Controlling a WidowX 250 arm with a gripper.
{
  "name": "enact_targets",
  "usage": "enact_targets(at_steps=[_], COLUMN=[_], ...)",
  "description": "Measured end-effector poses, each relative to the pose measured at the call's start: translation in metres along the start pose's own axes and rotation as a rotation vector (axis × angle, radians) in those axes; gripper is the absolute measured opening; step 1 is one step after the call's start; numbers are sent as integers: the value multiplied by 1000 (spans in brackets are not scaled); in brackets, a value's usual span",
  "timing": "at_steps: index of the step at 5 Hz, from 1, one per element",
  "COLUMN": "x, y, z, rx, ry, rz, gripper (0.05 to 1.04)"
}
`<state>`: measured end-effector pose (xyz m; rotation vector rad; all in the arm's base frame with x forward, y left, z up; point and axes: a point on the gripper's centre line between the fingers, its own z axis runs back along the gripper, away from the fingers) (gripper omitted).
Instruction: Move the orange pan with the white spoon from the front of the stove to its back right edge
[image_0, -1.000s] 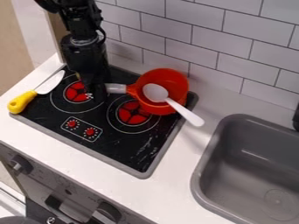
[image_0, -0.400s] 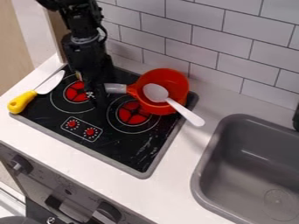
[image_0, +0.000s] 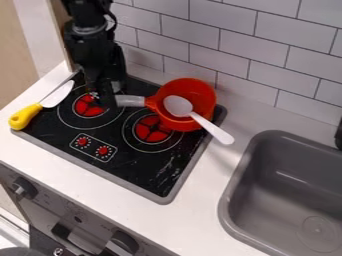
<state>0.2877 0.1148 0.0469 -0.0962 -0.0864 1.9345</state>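
One red pot stands at the back right of the black stove, with one white spoon leaning inside. Its grey handle ends beside the gripper; whether the claw is spread or pinching, I cannot tell. The dark arm partly hides one of two burners. One knife lies left; one sink is cut off right.
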Motion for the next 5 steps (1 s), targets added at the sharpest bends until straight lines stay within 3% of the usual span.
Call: enact_targets(at_steps=[1, 2, 3, 4, 5], x=[-1, 10, 29, 49, 61], y=[0, 15, 29, 31, 36], z=[16, 18, 22, 21, 22], rx=[-25, 50, 40, -23, 28], ry=[1, 7, -18, -48, -53], rz=[-153, -354, -538, -791, -1049], gripper=[1000, 1000, 1000, 1000, 1000])
